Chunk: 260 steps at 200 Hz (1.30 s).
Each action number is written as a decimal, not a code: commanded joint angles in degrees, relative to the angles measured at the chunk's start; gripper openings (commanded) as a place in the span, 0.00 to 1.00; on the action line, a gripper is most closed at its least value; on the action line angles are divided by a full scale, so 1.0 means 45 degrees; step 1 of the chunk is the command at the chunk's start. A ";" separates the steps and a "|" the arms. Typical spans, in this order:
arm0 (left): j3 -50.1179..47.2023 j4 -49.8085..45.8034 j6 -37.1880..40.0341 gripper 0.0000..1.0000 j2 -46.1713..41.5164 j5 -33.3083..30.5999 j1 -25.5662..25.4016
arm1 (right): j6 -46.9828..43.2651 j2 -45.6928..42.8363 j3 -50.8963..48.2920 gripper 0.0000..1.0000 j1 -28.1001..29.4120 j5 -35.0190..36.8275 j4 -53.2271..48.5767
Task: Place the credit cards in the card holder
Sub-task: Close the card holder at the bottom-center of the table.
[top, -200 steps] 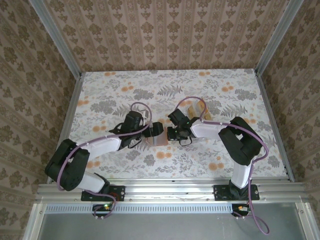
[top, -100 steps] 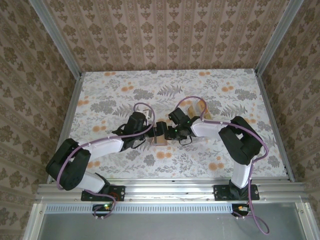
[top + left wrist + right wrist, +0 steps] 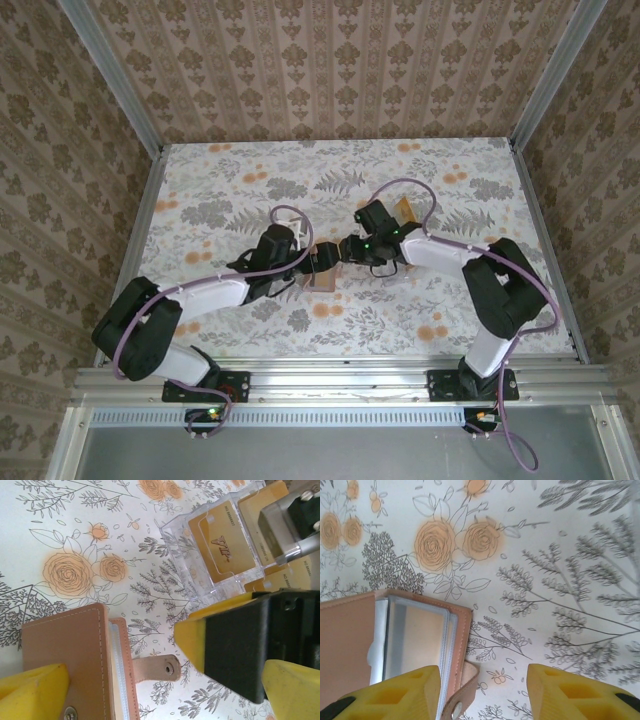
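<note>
The card holder (image 3: 322, 281) lies at mid table, a salmon-brown wallet (image 3: 65, 655) with its snap strap (image 3: 156, 669) loose on the cloth. In the right wrist view it (image 3: 347, 645) lies open, and a tan card (image 3: 415, 632) shows inside its clear sleeves. More credit cards (image 3: 222, 542) sit in a clear box (image 3: 400, 212) behind. My left gripper (image 3: 165, 697) is open, one finger over the wallet's cover. My right gripper (image 3: 482, 695) is open too, one finger above the sleeves' edge, with bare cloth and the strap's tip (image 3: 462, 695) in the gap. The grippers face each other over the wallet.
The flowered tablecloth (image 3: 220, 190) covers the table, with papered walls on three sides. In the left wrist view a yellow finger (image 3: 235, 647) of the right gripper hangs between the wallet and the clear box (image 3: 200, 555).
The right gripper's jaws have opened about halfway, and its arm has swung back and to the right. The left gripper has edged right, up to the wallet.
</note>
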 commanded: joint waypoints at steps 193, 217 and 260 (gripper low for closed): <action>-0.0462 0.1319 -0.0215 1.00 0.1862 -0.1610 -0.1645 | 0.0343 -0.2328 0.0282 0.49 -0.1371 0.0630 -0.1378; -0.0492 0.1212 -0.0035 1.00 0.2022 -0.1823 -0.1679 | 0.0333 -0.2365 0.0275 0.48 -0.1410 0.0601 -0.1436; -0.0032 0.0597 0.0450 1.00 0.1588 -0.1886 -0.1681 | 0.0295 -0.2520 0.0246 0.48 -0.1486 0.0538 -0.1559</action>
